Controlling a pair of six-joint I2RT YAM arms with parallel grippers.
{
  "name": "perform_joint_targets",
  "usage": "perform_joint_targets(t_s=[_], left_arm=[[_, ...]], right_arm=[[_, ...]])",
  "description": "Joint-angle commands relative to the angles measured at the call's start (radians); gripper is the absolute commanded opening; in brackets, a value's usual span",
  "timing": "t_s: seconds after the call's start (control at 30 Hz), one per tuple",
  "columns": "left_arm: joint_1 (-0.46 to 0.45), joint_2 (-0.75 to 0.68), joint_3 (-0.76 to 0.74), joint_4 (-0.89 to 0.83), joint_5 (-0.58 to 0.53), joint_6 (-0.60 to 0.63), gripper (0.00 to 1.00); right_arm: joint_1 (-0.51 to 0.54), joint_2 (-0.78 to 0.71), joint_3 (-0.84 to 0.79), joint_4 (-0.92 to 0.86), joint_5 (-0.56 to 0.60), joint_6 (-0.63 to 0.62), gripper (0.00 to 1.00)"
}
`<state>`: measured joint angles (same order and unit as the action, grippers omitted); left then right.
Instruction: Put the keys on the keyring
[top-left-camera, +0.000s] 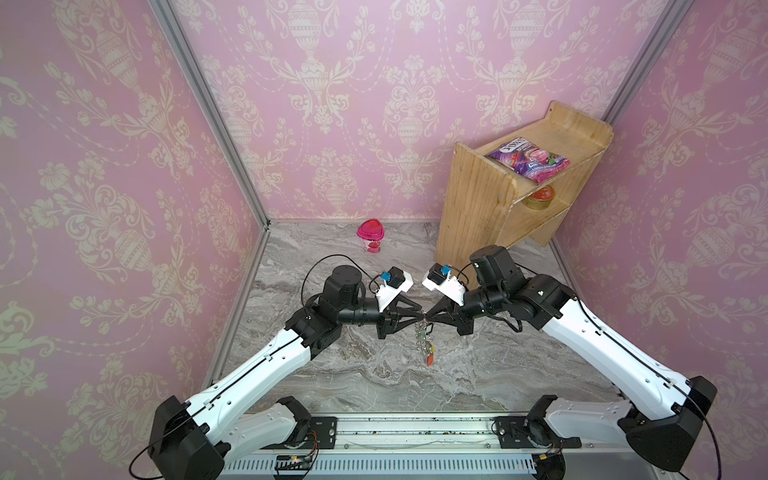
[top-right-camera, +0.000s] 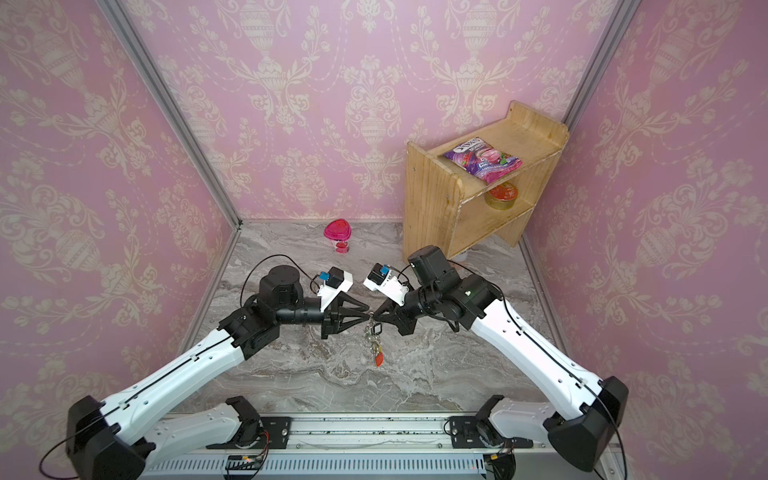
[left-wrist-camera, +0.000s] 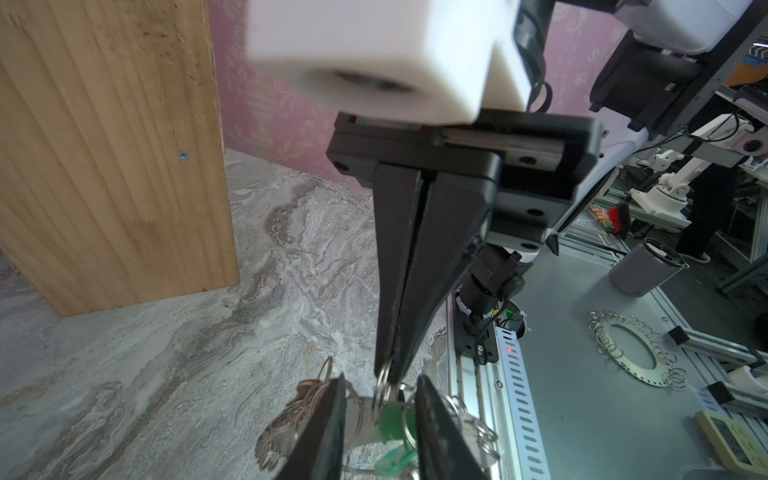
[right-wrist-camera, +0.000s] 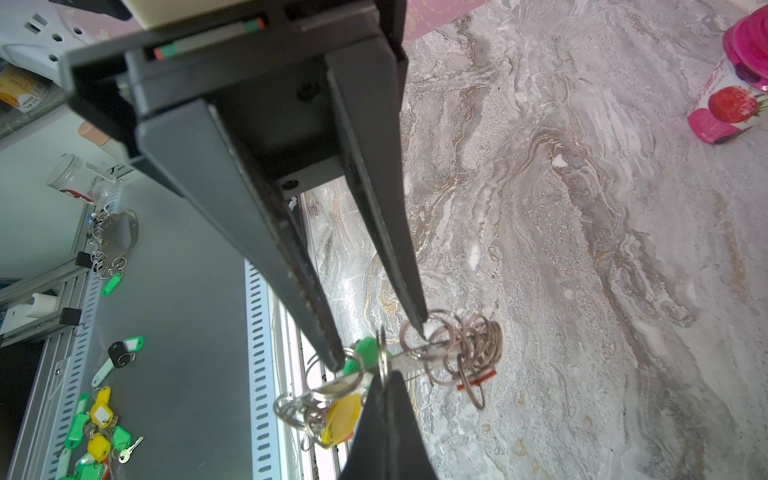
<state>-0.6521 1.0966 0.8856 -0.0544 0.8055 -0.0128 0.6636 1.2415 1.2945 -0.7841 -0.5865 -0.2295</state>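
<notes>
The keyring (top-left-camera: 423, 338) (top-right-camera: 371, 338) hangs in the air over the middle of the marble floor, a grey plate fringed with metal rings (right-wrist-camera: 473, 345). A red tag (top-left-camera: 430, 359) dangles at its low end. The keys, with a black-framed tag (top-left-camera: 428, 328) (top-right-camera: 377, 330), hang just under the two fingertips; I cannot tell what holds them. My right gripper (right-wrist-camera: 386, 374) (top-left-camera: 430, 316) is shut on one ring at the plate's edge. My left gripper (left-wrist-camera: 381, 377) (top-left-camera: 420, 316) faces it with fingers apart, straddling the plate and a green tag (left-wrist-camera: 390, 419).
A wooden shelf unit (top-left-camera: 511, 199) stands at the back right with a snack packet (top-left-camera: 530, 164) on top and a tin (top-left-camera: 540, 196) below. A pink-lidded cup (top-left-camera: 370, 237) sits by the back wall. The arms' mounting rail (top-left-camera: 415, 428) runs along the front.
</notes>
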Motion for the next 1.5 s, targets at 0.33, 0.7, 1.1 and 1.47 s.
perform_joint_targets(t_s=[0.33, 0.7, 1.1, 1.47], left_arm=[[-0.004, 0.043, -0.001, 0.138, 0.106, -0.09, 0.15], [-0.007, 0.049, -0.002, 0.087, 0.11, -0.066, 0.17], [-0.013, 0.045, 0.003, 0.051, 0.1, -0.039, 0.16], [-0.022, 0.042, 0.007, 0.066, 0.106, -0.041, 0.0]], right_arm=[[0.004, -0.005, 0.029, 0.027, -0.021, -0.008, 0.0], [0.004, -0.019, 0.029, 0.029, -0.014, -0.005, 0.0], [0.001, -0.036, 0.02, 0.04, -0.012, 0.003, 0.0], [0.002, -0.034, 0.01, 0.055, -0.026, 0.01, 0.0]])
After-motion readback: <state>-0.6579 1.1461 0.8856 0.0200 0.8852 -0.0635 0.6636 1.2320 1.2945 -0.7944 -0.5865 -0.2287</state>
